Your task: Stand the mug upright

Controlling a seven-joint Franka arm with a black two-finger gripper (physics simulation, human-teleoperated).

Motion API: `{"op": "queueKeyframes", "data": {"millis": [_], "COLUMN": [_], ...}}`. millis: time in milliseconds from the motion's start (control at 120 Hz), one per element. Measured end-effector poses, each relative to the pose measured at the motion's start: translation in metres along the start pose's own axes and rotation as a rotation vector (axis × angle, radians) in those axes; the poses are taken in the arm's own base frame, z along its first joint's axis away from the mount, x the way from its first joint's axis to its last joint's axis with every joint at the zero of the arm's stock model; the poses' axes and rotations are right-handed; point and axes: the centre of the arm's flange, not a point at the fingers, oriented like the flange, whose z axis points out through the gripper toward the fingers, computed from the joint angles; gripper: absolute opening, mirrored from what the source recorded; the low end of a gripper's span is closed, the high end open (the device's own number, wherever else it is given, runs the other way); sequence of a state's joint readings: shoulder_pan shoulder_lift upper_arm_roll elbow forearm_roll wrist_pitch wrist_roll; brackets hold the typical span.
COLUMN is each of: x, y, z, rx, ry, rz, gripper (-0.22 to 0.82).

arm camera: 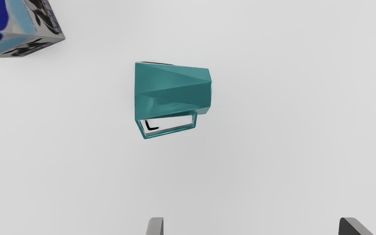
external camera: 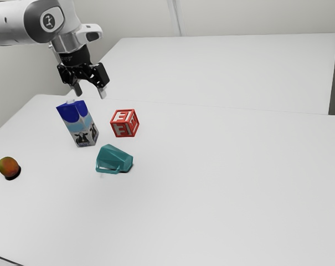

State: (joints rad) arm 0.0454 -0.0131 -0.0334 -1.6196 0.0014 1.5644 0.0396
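Note:
My gripper (external camera: 91,94) is raised high over the table near the milk carton, its two fingers wide apart and nothing between them. On the tabletop the teal faceted mug (external camera: 113,159) lies on its side, clear of the gripper. In the wrist view the mug (arm camera: 173,89) shows its side wall, with its angular handle resting out to one side, and my open gripper (arm camera: 251,225) stands apart from it. The inside of the mug is hidden.
A blue and white milk carton (external camera: 81,124) stands behind the mug, beside a red letter block (external camera: 124,123). A mango-like fruit (external camera: 9,167) lies toward the exterior view's left. All rest on the white table (external camera: 228,188). The carton (arm camera: 21,29) also appears in the wrist view.

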Motion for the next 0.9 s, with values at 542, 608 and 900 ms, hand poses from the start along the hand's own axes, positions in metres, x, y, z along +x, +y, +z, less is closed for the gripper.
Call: {"op": "queueKeyframes", "data": {"millis": [542, 608, 900], "x": [0.021, 0.024, 0.031], "y": [-0.013, -0.03, -0.083], "z": [0.022, 0.029, 0.071], "rx": [-0.062, -0.095, -0.239], "ry": [-0.02, -0.016, 0.021], "rz": [-0.026, -0.053, -0.116], "gripper": [0.58, 0.58, 0.58]}}
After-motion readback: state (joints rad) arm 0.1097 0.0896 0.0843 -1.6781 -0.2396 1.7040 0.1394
